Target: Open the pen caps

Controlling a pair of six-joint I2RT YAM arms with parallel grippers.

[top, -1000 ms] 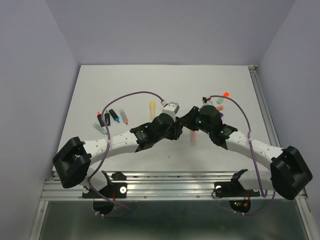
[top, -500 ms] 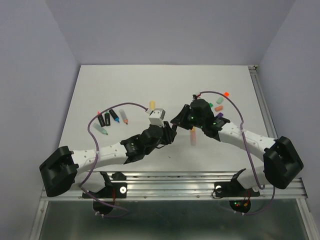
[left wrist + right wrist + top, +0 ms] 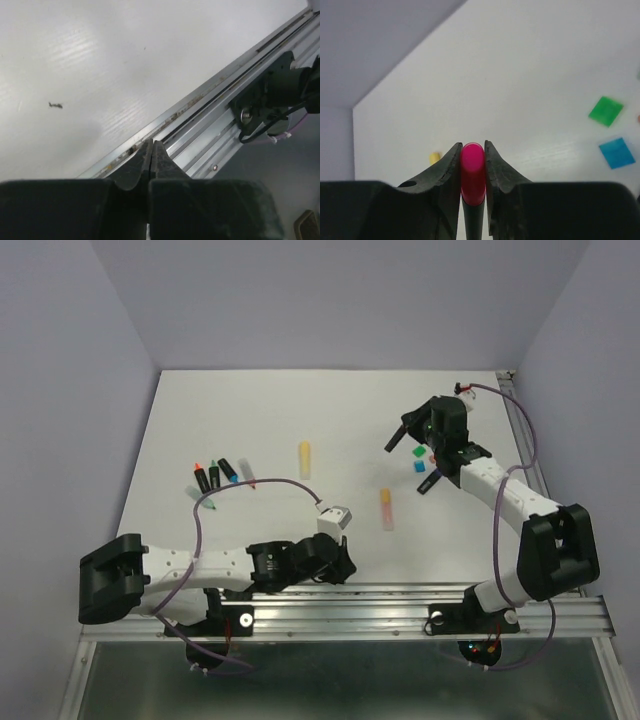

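Observation:
My right gripper (image 3: 472, 150) is shut on a pink cap (image 3: 472, 172) that sits on a black pen body. In the top view the right gripper (image 3: 398, 434) is held above the table's right back part. A loose green cap (image 3: 419, 452) and a loose blue cap (image 3: 420, 467) lie beside it; both show in the right wrist view, green (image 3: 605, 110) and blue (image 3: 617, 152). My left gripper (image 3: 151, 150) is shut and empty, low at the table's front edge (image 3: 343, 565).
A yellow pen (image 3: 304, 457) and an orange pastel pen (image 3: 386, 508) lie mid-table. Several black pens (image 3: 215, 478) lie at the left. A dark pen (image 3: 430, 482) lies under the right arm. The metal rail (image 3: 210, 135) runs along the front edge.
The two grippers were together at mid-table. The left arm has pulled back to the front edge, shut. The right arm has swung to the back right with the pink-capped pen.

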